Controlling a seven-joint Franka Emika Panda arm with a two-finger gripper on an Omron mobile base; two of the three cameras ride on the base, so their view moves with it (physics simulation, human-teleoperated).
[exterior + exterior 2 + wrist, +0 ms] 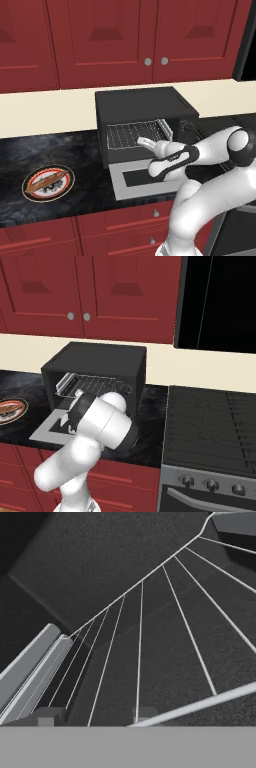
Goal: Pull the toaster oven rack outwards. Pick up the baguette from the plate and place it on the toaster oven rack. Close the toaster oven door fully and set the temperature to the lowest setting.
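Counting from my seat, I see 1 toaster oven [142, 107] on the dark counter [45, 150] with its door [131, 176] folded down flat, 1 wire rack [132, 135] inside the cavity, and 1 plate [48, 182] well to the left carrying 1 baguette [47, 180]. My arm reaches low over the door, the gripper [141, 142] at the rack's front edge. Its 2 fingertips [47, 716] straddle the front wire; I cannot tell whether they pinch it.

baguette [47, 180] lies on plate [48, 183]; toaster oven door [145, 178] open flat.
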